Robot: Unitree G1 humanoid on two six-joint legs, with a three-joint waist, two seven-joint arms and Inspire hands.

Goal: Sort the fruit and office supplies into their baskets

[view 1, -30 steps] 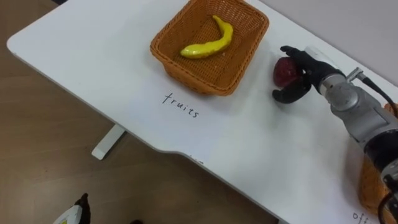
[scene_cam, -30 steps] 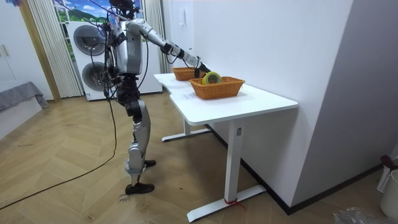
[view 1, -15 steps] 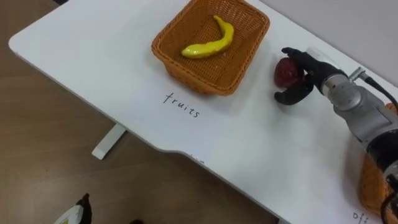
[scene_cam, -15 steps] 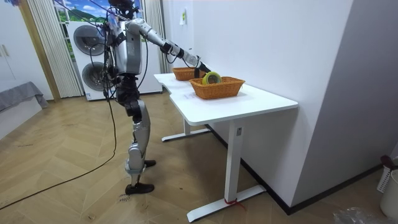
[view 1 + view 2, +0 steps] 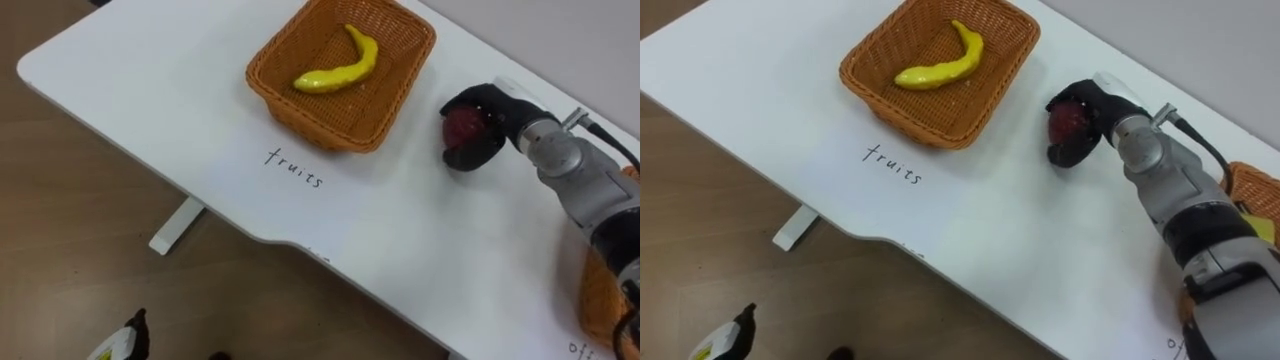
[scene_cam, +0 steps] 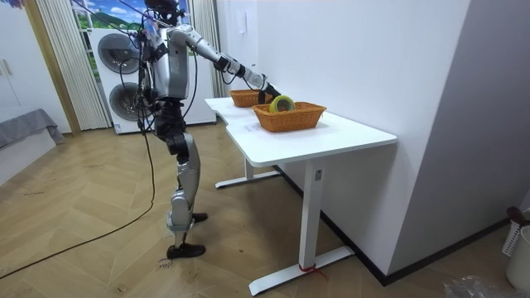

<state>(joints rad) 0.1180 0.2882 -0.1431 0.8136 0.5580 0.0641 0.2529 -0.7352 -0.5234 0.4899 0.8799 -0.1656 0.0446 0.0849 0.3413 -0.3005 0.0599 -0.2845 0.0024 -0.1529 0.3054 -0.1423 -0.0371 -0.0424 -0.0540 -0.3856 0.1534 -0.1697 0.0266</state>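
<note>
1. We take the fruit basket (image 5: 300, 95) as our landmark. It stands on the white bench (image 5: 150, 90) with a yellow banana (image 5: 335, 68) already lying inside, and the handwritten word "fruits" (image 5: 293, 169) sits on the bench just in front of its near wall.
2. The red fruit (image 5: 458, 124) rests on the bench to the right of the fruit basket, near its right wall but not touching it.
3. The right hand (image 5: 497, 118) is wrapped around that red fruit, with fingers curled over the top and the thumb hooked under the near side. We judge this a grasp still closing, with the fruit not yet lifted off the bench.
4. The relation that matters is that the fruit basket's opening lies to the robot's left of the red fruit and slightly farther from the robot. We judge that the coming move is a lift above the rim and then a short carry leftward.
5. The red fruit looks round, so we see no long axis to line up; only clearing the basket's right wall counts.
6. The right arm reaches in from the right of the fruit basket, so it is plainly the nearer arm.
7. A dark shape with a pale tag, which we take for the left hand (image 5: 120, 342), hangs well below and to the left of the fruit basket, off the bench. We cannot tell its state.
8. The second wicker basket (image 5: 1250, 185) stands well to the right of the fruit basket, beyond the right arm.
</note>
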